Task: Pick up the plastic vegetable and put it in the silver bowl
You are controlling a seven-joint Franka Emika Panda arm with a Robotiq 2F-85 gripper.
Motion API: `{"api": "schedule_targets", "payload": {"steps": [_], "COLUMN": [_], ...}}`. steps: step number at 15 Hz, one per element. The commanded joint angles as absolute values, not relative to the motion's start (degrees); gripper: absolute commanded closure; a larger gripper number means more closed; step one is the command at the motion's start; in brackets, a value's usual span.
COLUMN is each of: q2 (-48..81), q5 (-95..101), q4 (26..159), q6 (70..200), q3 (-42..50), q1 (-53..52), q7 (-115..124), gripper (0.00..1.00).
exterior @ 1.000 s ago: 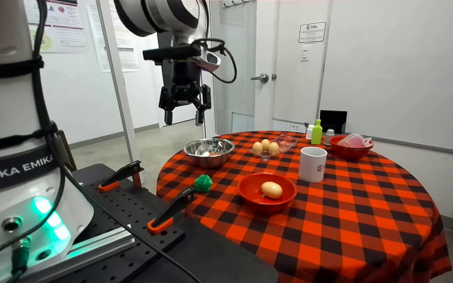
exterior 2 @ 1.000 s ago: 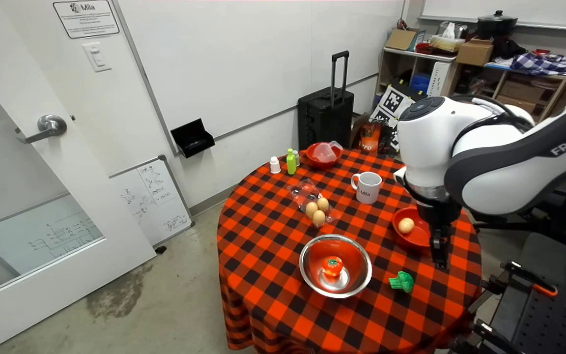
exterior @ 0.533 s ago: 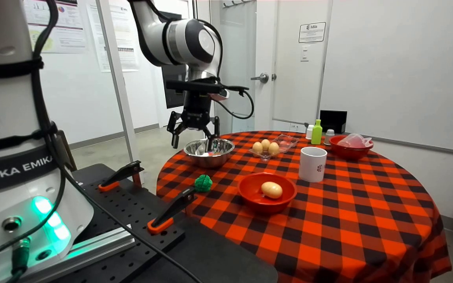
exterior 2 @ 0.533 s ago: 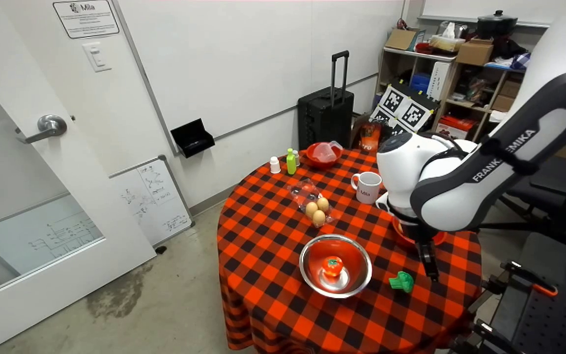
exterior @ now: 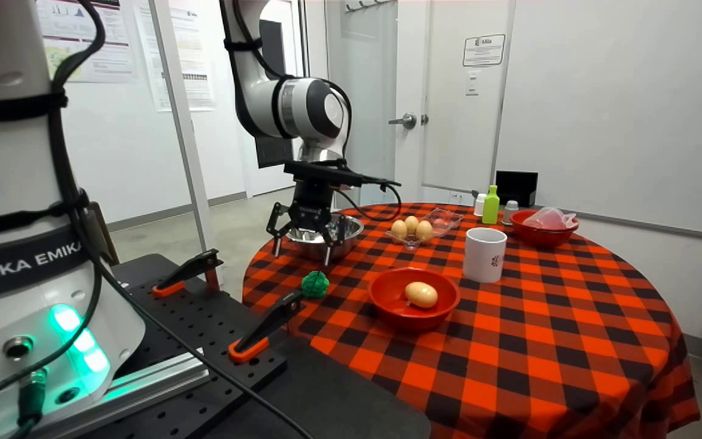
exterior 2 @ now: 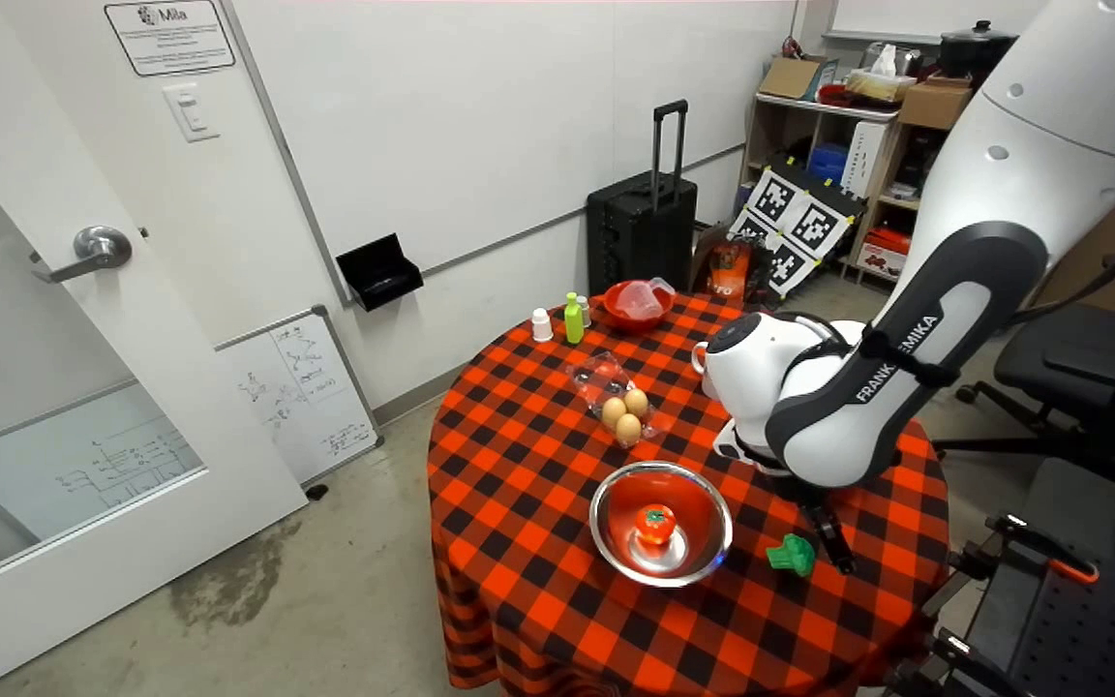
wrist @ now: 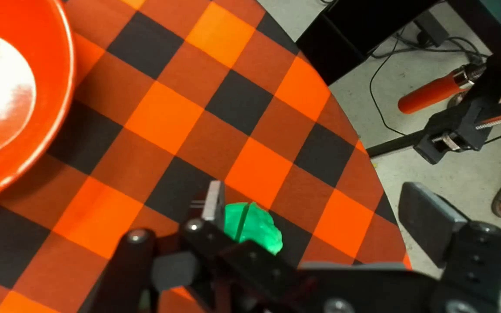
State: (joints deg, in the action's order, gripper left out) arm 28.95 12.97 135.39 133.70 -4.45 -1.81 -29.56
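Note:
The plastic vegetable, a small bright green broccoli-like lump, lies on the checked tablecloth in both exterior views (exterior: 315, 285) (exterior 2: 792, 555) and in the wrist view (wrist: 255, 228). My gripper (exterior: 302, 257) is open and empty, low over the table, above and beside the vegetable. In the wrist view my gripper (wrist: 321, 213) has the vegetable between its fingers, close to the left finger, which hides part of it. In an exterior view the gripper (exterior 2: 845, 564) stands just right of it. The silver bowl (exterior: 351, 235) also shows in an exterior view (exterior 2: 709, 508), apart from the vegetable.
A red tomato-like item (exterior 2: 656, 524) sits in the silver bowl. A red bowl (exterior: 387, 305) with an egg stands near the vegetable and shows in the wrist view (wrist: 55, 93). A white mug (exterior: 484, 256), eggs (exterior: 412, 225) and table clamps (exterior: 269, 326) are around.
My gripper has come down over the last second, moving down and somewhat right in an exterior view, and is now near the vegetable. It stays open. The vegetable and bowls have not moved.

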Motion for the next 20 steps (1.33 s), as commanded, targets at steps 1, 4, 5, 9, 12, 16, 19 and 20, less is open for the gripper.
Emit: {"api": "schedule_targets", "payload": {"steps": [1,4,5,9,12,16,19,20], "q2": [33.0,34.2,34.6,35.8,36.6,37.0,36.6,36.5], "q5": [14.8,13.9,13.8,14.4,14.7,14.6,14.9,15.1], "q4": [132.6,133.7,134.1,135.6,135.9,136.4,136.6,136.5], "q6": [135.1,139.5,141.0,146.3,147.8,149.2,149.7,149.7], "q3": [-5.5,-6.5,-6.7,-7.0,-6.8,-6.9,-6.6,-6.4], "q1": [-0.4,0.9,1.2,1.8,1.7,2.0,1.8,1.5], "q7": [-32.1,-33.2,-33.1,-32.4,-32.1,-32.2,-31.6,-31.3], "gripper": [0.00,0.00,0.00,0.00,0.00,0.00,0.00,0.00]}}
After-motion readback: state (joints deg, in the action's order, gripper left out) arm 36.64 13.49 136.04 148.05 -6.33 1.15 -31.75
